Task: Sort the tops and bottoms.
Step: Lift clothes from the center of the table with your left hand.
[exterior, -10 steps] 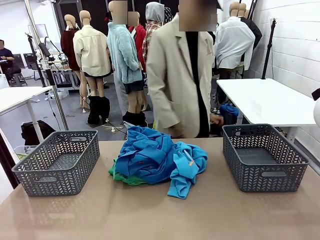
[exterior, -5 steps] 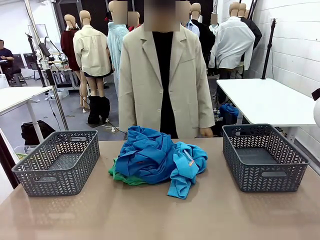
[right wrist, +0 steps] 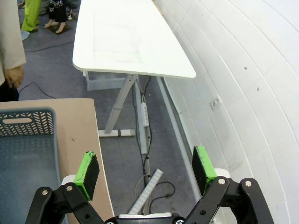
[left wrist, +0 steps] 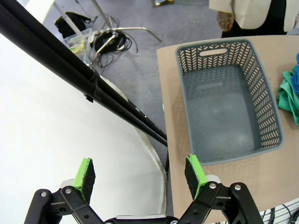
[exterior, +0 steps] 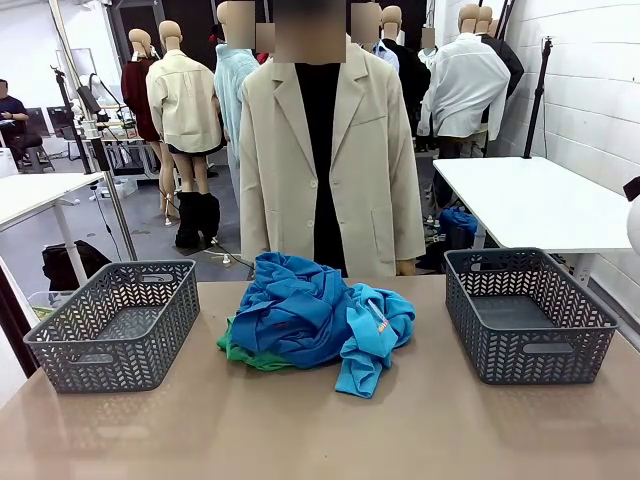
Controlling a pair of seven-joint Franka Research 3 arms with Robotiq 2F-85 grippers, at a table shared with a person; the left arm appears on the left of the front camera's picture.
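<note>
Two grey plastic baskets w/ herringbone-cut walls sit on the tan tabletop (exterior: 320,430): left basket (exterior: 120,345) at the robot's left end, right basket (exterior: 530,350) at the right end. In both, bare grey floor shows, and the left wrist view looks down onto the left basket's plain floor. Between them, apart from both, lies one heap. The tops (exterior: 300,310), soft royal-blue and sky-blue cloth garments, are bunched uppermost, w/ a sky-blue piece trailing twd the robot at the heap's right. The bottoms (exterior: 248,357), bright green cloth, are mostly buried, w/ a green fringe poking out at the heap's left-front foot, on the table. Can't count the garments, as the folds run together. Left wrist view cuts the heap off at the picture edge, showing a green fold and a sliver of blue. Right wrist view cuts the right basket to one corner w/ its handle slot. Left gripper (left wrist: 140,173), black w/ green pads, hangs near the left basket w/o touching it, jaws spread wide, holding nothing. Right gripper (right wrist: 147,170) hangs past the table's right end over grey floor, jaws likewise spread, holding nothing. A person in a beige jacket (exterior: 330,150) stands at the far side behind the heap, one hand (exterior: 405,267) showing just at the table's far edge.
</note>
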